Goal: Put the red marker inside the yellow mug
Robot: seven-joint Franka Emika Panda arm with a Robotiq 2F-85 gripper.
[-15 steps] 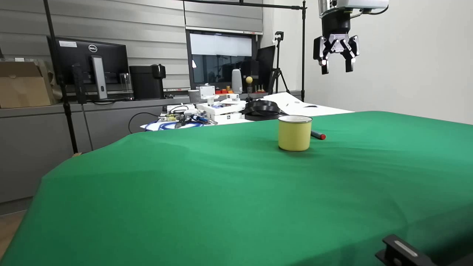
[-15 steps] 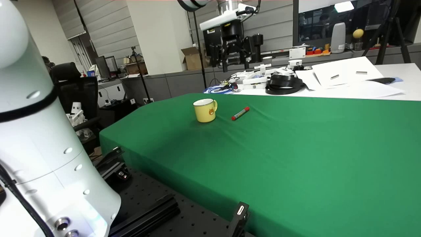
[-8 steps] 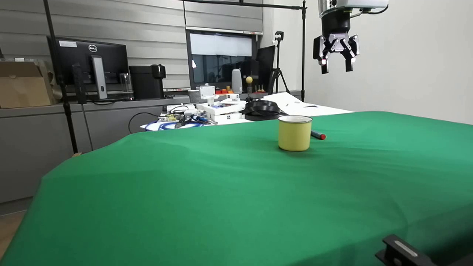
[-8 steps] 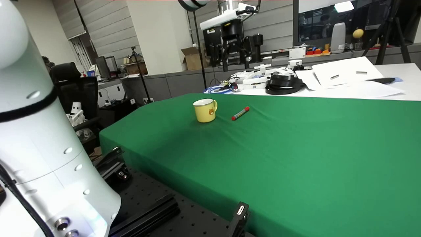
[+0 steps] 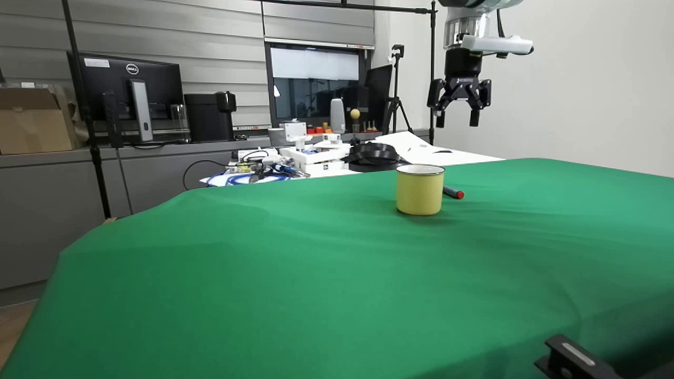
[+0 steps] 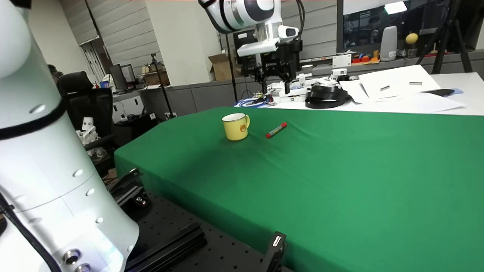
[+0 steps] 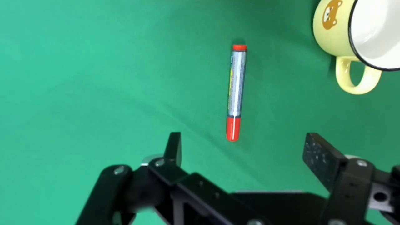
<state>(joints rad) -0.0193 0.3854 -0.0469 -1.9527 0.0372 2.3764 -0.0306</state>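
The red marker, grey-bodied with red ends, lies on the green cloth in both exterior views (image 5: 454, 193) (image 6: 276, 130) and in the wrist view (image 7: 236, 84). The yellow mug stands upright close to it, also in both exterior views (image 5: 419, 192) (image 6: 235, 127). In the wrist view the mug (image 7: 332, 34) is at the upper right, partly cut off, with its bear picture, handle and white inside showing. My gripper is open and empty, high above the cloth in both exterior views (image 5: 457, 120) (image 6: 275, 87). In the wrist view the marker's lower red end sits between the spread fingertips (image 7: 242, 142).
The green cloth (image 6: 340, 181) covers the table. Behind it a white table (image 6: 465, 90) carries papers, a black coil (image 6: 327, 97) and white parts. A black clamp (image 6: 275, 249) sits at the cloth's near edge.
My gripper has come down and its wrist has turned. It shifted left in one exterior view and slightly right in another. The marker and the mug have not moved.
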